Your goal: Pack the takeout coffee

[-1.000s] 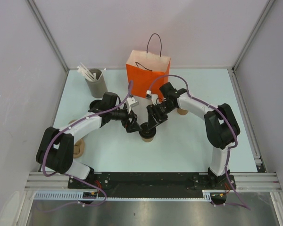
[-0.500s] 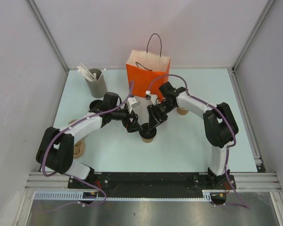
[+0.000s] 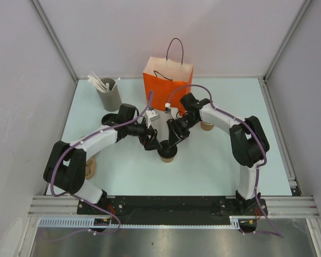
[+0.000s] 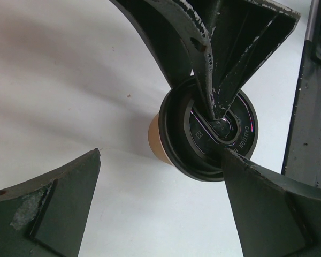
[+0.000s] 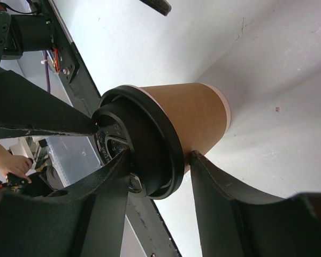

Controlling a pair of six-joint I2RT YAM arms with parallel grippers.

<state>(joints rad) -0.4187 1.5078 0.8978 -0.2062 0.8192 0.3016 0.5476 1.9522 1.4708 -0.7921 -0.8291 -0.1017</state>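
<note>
On the pale table point(image 3: 214, 166) we see the right gripper point(image 5: 160, 156) half closed, pinching the lidded coffee cup point(image 5: 187, 112), maybe to lift it, while the left gripper point(image 4: 160, 155) sits wide open, empty.

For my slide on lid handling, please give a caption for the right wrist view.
The right end effector straddles the lid rim of a kraft cup.

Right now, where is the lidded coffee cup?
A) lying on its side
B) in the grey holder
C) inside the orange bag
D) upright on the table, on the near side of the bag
D: the takeout coffee stands upright on the table, outside the orange bag.
</note>
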